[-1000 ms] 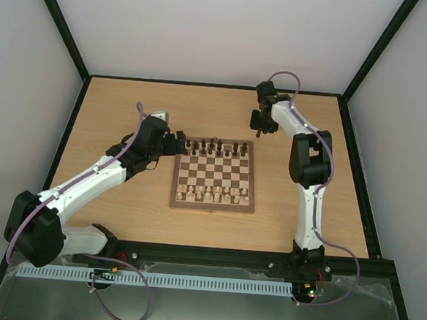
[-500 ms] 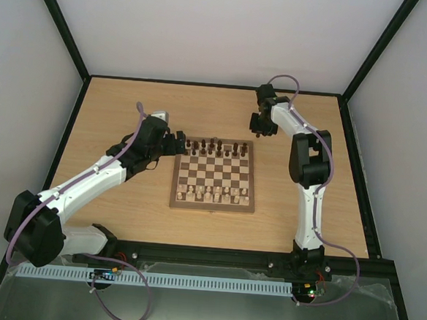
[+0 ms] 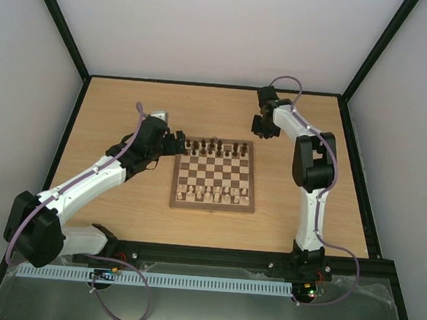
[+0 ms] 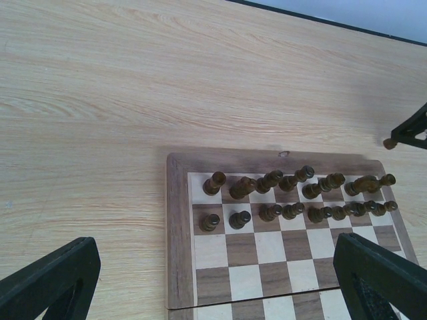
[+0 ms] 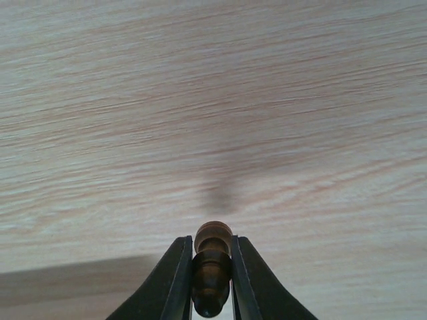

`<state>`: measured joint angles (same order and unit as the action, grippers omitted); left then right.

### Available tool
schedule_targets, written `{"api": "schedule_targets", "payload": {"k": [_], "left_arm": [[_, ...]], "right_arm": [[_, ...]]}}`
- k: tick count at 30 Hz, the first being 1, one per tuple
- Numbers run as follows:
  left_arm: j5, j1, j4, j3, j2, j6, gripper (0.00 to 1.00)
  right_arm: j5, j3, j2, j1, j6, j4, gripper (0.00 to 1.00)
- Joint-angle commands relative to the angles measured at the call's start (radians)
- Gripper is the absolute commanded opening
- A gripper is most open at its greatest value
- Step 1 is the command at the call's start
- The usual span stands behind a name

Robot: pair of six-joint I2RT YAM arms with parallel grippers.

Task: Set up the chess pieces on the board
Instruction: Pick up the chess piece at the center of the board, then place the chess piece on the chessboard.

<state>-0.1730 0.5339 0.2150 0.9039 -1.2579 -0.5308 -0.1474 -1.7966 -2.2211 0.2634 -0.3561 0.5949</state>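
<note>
Main risk: your right fingers point(image 5: 175, 280) pinch a dark pawn-like piece point(image 5: 212, 273) by its belly only, in the air over bare counter point(image 5: 300, 100) just past the far right corner of the board point(image 4: 176, 227), off any square. It's turned, glossy wood, round all over w/ a knob head poking past the tips, so it can swivel or squirt out if you jolt the arm or ease the pinch early; dropped here, it likely rolls. Next hazard: the dark pieces point(image 4: 288, 181) stand packed in the two far rows on small bases, some nearly touching, so coming in low or off-centre knocks neighbours over. Can't tell which square is free, so check b4 lowering. Left fingers point(image 4: 57, 280) hang spread wide, holding nothing, above the far left corner; keep them clear. Counter is smooth pale wood-grain; board is checkered light/dark w/ a wood frame.
</note>
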Motion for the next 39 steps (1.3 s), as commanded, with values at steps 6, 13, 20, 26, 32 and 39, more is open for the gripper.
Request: {"api": "schedule_targets", "payload": {"k": [6,13,20,26,32,39], "left_arm": [[-0.023,0.004,-0.013,-0.011,0.03,0.004,0.99],[-0.031,0.005,-0.004,-0.014,0.052,0.004,0.99],[-0.029,0.005,-0.002,-0.017,0.062,0.0,0.99],[-0.034,0.005,0.003,-0.018,0.068,-0.004,0.99],[-0.04,0.004,0.01,-0.011,0.068,-0.007,0.99],[-0.046,0.004,0.017,-0.013,0.075,-0.01,0.99]], "right_arm": [[-0.042,0.033,0.167,0.027,-0.012,0.007,0.14],[-0.051,0.044,0.253,0.067,-0.012,0.025,0.14],[-0.042,0.026,0.317,0.121,0.0,0.057,0.14],[-0.008,0.008,0.334,0.158,0.01,0.066,0.14],[0.021,-0.012,0.325,0.208,0.03,0.086,0.14],[0.038,-0.041,0.282,0.242,0.049,0.124,0.14]]}}
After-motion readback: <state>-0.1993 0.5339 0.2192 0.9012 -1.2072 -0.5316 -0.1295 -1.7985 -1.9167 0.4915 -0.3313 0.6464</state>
